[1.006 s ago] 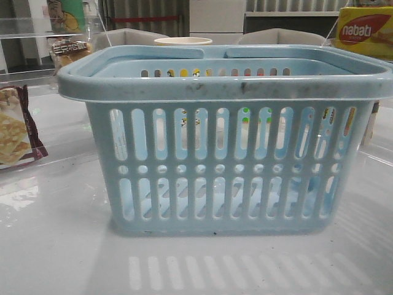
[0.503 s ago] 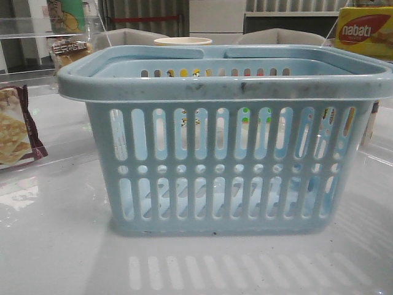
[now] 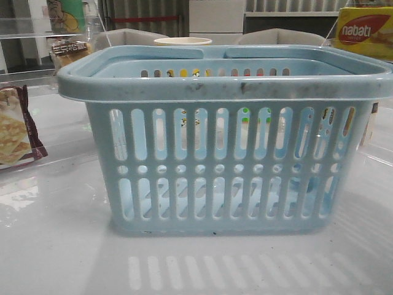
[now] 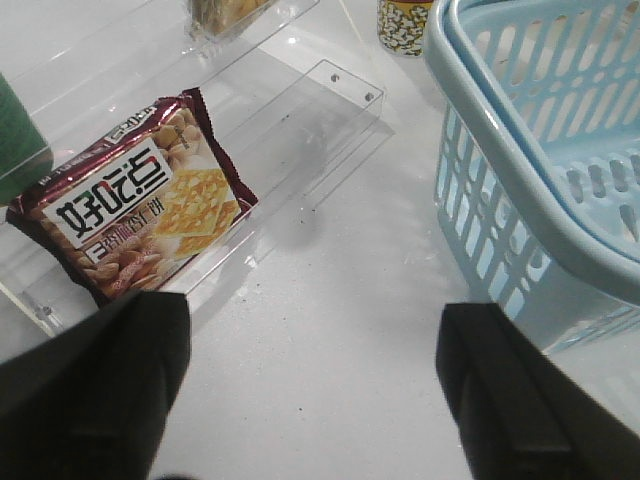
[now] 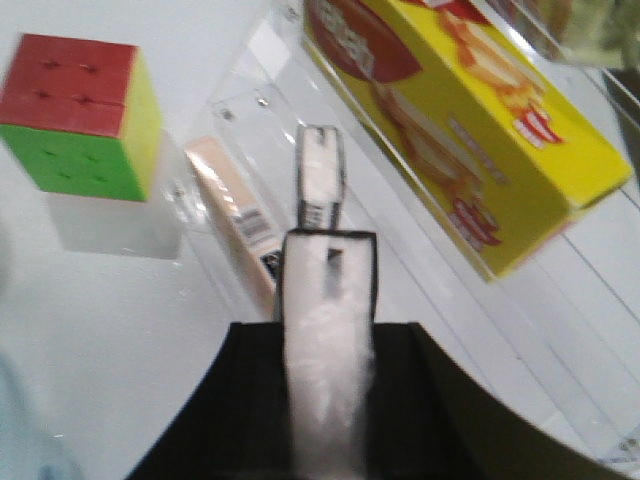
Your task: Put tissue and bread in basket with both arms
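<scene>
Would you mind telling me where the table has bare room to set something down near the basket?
The widest bare patch lies in front of the basket, toward the camera. Another lies between the basket's side and the cracker packet, under the open left gripper. It is crowded around the yellow box, the cube and the right gripper.

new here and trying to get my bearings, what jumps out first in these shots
The big light-blue basket fills the middle of the front view, standing on the white table. By the right wrist camera, the right hand is clamped on a white flat pack with dark edges, next to a yellow nabati box and a colour cube. The left hand hangs open near a maroon cracker packet.
</scene>
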`<state>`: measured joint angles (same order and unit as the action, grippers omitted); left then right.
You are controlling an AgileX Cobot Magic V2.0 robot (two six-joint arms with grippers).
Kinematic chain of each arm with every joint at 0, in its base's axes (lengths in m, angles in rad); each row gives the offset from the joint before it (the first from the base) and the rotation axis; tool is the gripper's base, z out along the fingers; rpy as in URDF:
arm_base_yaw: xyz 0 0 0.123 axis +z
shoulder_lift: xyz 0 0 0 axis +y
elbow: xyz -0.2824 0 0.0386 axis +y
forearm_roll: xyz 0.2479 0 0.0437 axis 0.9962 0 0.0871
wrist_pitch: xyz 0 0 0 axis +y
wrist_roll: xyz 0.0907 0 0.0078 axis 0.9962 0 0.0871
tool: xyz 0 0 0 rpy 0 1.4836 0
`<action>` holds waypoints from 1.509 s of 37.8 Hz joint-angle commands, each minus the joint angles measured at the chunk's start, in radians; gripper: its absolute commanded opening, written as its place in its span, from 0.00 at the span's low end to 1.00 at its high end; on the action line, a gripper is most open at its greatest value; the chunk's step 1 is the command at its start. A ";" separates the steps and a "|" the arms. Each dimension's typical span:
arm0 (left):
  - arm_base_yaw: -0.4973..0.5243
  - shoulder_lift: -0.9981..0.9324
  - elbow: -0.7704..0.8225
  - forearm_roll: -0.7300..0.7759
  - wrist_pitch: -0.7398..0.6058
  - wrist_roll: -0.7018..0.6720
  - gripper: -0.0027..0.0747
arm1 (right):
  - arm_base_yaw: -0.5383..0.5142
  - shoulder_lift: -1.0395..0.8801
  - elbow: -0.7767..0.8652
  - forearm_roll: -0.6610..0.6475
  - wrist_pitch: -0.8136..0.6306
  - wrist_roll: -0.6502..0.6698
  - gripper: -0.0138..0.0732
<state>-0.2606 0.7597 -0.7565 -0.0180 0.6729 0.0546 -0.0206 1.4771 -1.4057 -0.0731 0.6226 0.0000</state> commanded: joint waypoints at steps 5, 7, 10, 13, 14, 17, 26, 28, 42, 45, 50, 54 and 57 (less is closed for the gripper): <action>-0.008 -0.001 -0.033 -0.010 -0.072 0.000 0.76 | 0.174 -0.131 -0.038 0.089 0.014 -0.008 0.35; -0.008 -0.001 -0.033 -0.010 -0.072 0.000 0.76 | 0.227 -0.134 -0.038 0.098 0.033 -0.008 0.35; -0.008 -0.001 -0.033 -0.010 -0.072 0.000 0.76 | 0.305 -0.124 -0.036 0.111 0.057 -0.008 0.35; -0.008 -0.001 -0.033 -0.010 -0.072 0.000 0.76 | 0.386 -0.106 -0.035 0.112 0.081 -0.008 0.35; -0.008 -0.001 -0.033 -0.010 -0.072 0.000 0.76 | 0.406 -0.097 -0.035 0.112 0.087 -0.008 0.35; -0.008 -0.001 -0.033 -0.010 -0.072 0.000 0.76 | 0.463 -0.067 -0.034 0.112 0.093 -0.008 0.37; -0.008 -0.001 -0.033 -0.012 -0.072 0.000 0.76 | 0.517 0.012 -0.034 0.101 0.059 -0.009 0.72; -0.008 -0.001 -0.033 -0.013 -0.072 0.000 0.76 | 0.517 0.014 -0.034 0.073 0.059 -0.009 0.80; -0.008 -0.001 -0.033 -0.013 -0.072 0.000 0.76 | 0.517 -0.194 0.087 0.033 0.080 -0.009 0.82; -0.008 -0.001 -0.033 -0.013 -0.072 0.000 0.76 | 0.517 -0.267 0.161 0.032 0.057 -0.009 0.82; -0.008 -0.001 -0.033 -0.013 -0.083 0.000 0.76 | 0.517 -0.406 0.308 0.031 0.012 -0.009 0.82; -0.008 -0.001 -0.033 -0.013 -0.110 0.000 0.76 | 0.517 -0.522 0.425 0.031 -0.020 -0.009 0.82; -0.008 -0.001 -0.033 -0.013 -0.133 0.000 0.76 | 0.517 -0.591 0.494 0.031 -0.027 -0.009 0.82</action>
<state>-0.2606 0.7597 -0.7565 -0.0223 0.6478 0.0546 0.4971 0.9782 -0.9549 -0.0315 0.6859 0.0000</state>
